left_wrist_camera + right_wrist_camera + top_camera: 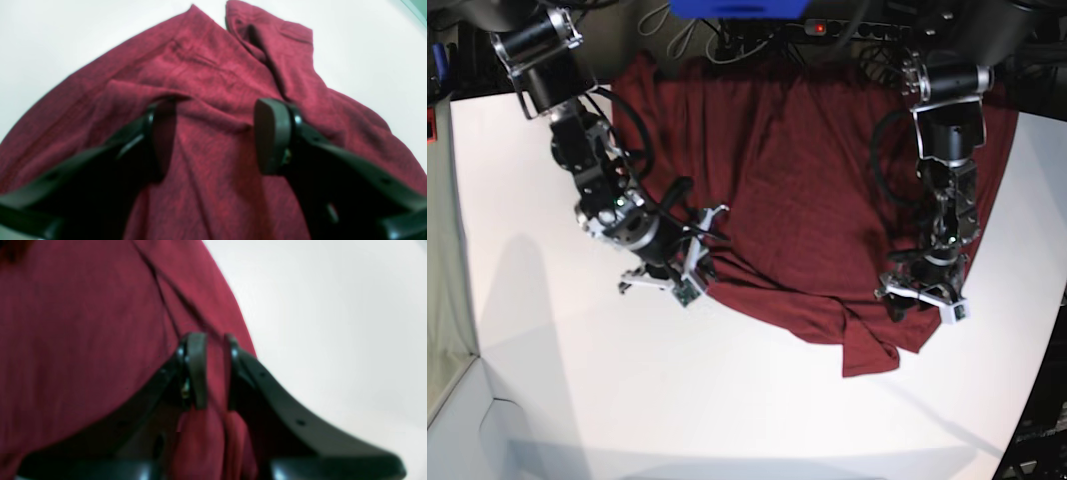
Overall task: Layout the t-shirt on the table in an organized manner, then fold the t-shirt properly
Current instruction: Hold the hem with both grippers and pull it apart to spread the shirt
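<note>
The maroon t-shirt (797, 180) lies spread and wrinkled across the far half of the white table (677, 400), with a folded flap pointing toward the near edge. My right gripper (699, 268) is at the shirt's left hem. In the right wrist view that right gripper (215, 370) is shut on a bunched edge of the t-shirt (83, 323). My left gripper (915, 290) hovers over the shirt's right part. In the left wrist view the left gripper (213, 136) stands open above the creased t-shirt (206, 73), nothing between its fingers (273, 136).
Cables and a power strip (827, 30) run behind the table's far edge, next to a blue object (737, 8). The table's left edge (462, 300) borders a lower pale surface. Bare white tabletop (50, 40) shows around the shirt.
</note>
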### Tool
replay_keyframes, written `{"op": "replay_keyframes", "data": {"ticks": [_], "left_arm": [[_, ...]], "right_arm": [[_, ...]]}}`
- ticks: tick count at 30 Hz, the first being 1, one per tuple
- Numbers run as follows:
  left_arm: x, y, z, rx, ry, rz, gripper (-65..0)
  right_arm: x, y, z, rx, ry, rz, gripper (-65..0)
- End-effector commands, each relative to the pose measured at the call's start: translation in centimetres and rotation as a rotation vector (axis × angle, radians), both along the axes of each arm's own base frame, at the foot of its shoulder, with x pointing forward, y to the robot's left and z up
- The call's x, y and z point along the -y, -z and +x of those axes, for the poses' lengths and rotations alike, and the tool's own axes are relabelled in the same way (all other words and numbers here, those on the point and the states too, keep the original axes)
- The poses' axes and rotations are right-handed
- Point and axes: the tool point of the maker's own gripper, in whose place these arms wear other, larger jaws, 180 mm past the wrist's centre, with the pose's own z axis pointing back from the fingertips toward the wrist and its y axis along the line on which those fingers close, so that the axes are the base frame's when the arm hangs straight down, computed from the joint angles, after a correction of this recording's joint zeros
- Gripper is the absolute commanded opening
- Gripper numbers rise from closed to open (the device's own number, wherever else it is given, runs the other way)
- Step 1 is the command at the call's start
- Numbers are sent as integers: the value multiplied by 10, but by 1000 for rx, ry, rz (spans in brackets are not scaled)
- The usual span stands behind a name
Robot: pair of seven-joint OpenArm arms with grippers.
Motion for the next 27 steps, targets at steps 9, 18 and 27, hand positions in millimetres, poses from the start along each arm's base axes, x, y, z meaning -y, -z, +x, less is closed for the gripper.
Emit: {"op": "replay_keyframes", "data": {"ticks": [9, 18, 27], "left_arm": [[3, 18, -11, -104, 13, -4, -280], [-4, 15, -11, -98, 9, 9, -280], [-11, 15, -11, -101, 3, 19, -280]], "right_arm": [[4, -7, -46, -68, -7, -51, -573], [37, 47, -85, -240, 49, -119, -573], [87, 95, -52, -301, 177, -131, -573]]}}
